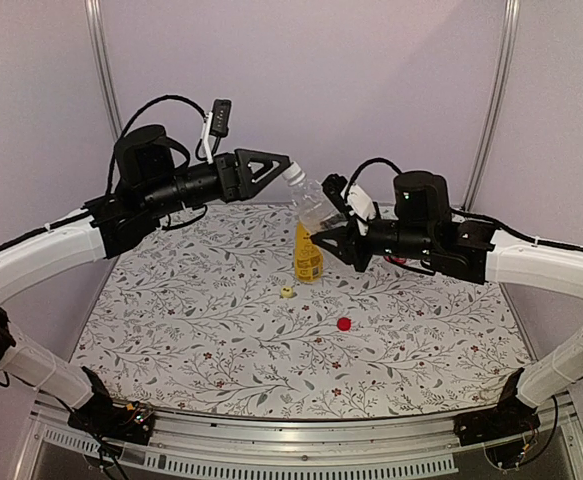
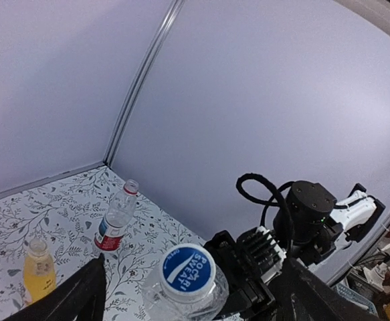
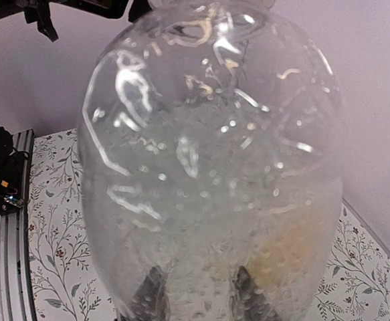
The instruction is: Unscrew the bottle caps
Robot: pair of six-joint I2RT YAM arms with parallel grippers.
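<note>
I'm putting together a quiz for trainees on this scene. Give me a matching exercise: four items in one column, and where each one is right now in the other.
Items:
1. red cap
2. blue cap
3. orange-liquid bottle
4. clear bottle

Places:
a. held in the right end effector
b. lying loose on the table
c. on the clear bottle's neck
d. standing upright on the table

Pairs: 1-b, 2-c, 3-d, 4-a

Pale lilac walls (image 1: 371,80), floral tabletop (image 1: 221,330)
</note>
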